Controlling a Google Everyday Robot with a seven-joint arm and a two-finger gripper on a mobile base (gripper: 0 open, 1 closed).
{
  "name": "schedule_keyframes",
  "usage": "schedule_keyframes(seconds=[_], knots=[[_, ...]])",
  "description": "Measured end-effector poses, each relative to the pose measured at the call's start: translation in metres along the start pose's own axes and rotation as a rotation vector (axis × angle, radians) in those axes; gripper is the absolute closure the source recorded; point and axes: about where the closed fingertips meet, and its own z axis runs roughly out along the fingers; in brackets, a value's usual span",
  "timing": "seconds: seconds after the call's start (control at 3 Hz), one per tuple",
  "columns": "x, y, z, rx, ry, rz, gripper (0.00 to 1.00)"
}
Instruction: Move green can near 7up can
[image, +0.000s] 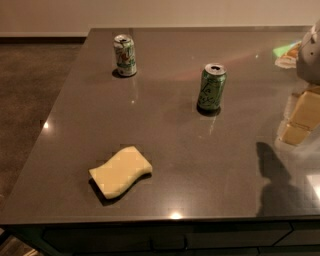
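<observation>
The green can stands upright on the dark table, right of the middle. It is all dark green with pale script and a silver top. The 7up can stands upright at the back left; it is white and light green with red marks. The two cans are well apart. My gripper reaches in at the right edge of the view, to the right of the green can and clear of it, holding nothing that I can see. Its grey wrist shows above it.
A yellow sponge lies near the table's front left. A green-and-white packet lies at the back right, partly behind the arm. The arm's shadow falls on the front right. The floor drops away left of the table's edge.
</observation>
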Motion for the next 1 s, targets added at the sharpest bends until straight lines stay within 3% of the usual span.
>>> schedule_keyframes(seconds=[0.67,1.0], knots=[[-0.002,-0.008,-0.001,0.009,-0.012,0.015,0.00],[-0.010,-0.030,0.006,0.013,-0.045,0.039,0.00]])
